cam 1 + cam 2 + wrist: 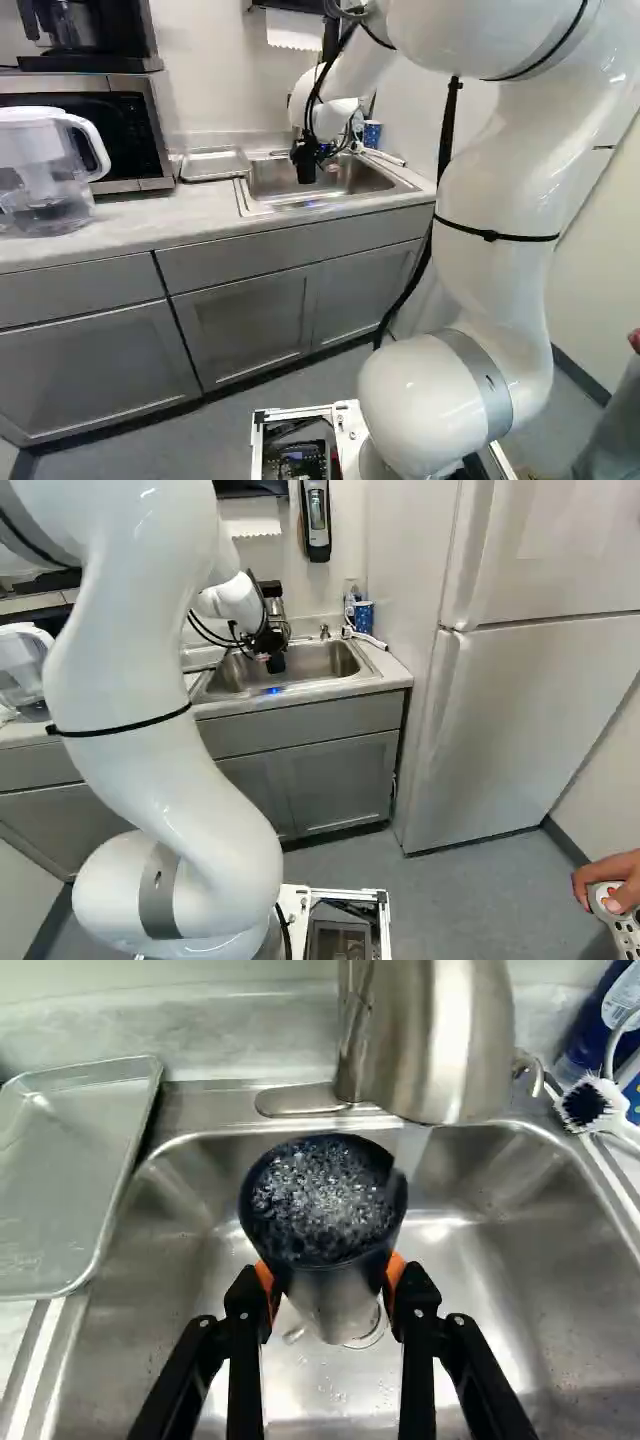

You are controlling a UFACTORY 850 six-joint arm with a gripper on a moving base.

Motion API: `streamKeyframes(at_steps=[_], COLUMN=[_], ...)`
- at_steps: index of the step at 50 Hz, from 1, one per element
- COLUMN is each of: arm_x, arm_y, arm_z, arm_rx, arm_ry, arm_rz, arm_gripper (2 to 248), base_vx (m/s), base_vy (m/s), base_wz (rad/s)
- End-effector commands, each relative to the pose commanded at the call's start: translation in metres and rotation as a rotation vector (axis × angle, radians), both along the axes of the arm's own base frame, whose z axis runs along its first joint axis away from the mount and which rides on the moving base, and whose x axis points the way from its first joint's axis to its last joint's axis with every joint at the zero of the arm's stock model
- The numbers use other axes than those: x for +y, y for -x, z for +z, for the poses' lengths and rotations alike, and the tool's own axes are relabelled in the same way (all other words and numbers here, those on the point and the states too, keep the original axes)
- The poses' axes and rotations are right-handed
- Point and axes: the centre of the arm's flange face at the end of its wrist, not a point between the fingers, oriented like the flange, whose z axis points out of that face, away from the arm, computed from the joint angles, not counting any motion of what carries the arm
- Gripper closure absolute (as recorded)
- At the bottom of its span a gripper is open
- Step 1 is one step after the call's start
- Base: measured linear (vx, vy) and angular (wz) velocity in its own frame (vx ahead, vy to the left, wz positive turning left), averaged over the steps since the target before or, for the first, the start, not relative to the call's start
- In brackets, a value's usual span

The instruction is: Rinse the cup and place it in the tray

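My gripper [266, 643] is over the sink [225, 676] in the right base view. In the wrist view, the gripper [332, 1285] has its orange pads pressed on two opposite sides of a dark cup [325, 1285]. Bubbling, frothy water fills the cup's mouth, and a stream from the faucet [440, 1050] runs down at its rim. The cup hangs above the basin and its drain. A shallow metal tray [75, 1160] lies on the counter beside the sink, with nothing in it.
A scrub brush [592, 1105] and a blue bottle [598, 1022] stand at the sink's far corner. Left of the tray are a microwave [125, 130] and a water pitcher [40, 160]. The fridge [520, 710] is right of the counter.
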Motion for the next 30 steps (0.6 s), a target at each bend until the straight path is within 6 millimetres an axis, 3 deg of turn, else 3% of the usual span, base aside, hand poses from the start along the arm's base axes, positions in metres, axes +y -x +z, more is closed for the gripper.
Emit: streamKeyframes(at_steps=[19, 30], arm_x=[0.032, 0.05], arm_y=[0.002, 0.006], arm_z=[0.001, 0.011], arm_rx=[-0.003, -0.022], arm_ry=[-0.001, -0.005], arm_rz=[0.053, 0.084], arm_gripper=[129, 129], base_vx=[0.0, 0.0], base_vy=[0.0, 0.0], base_wz=[0.0, 0.0])
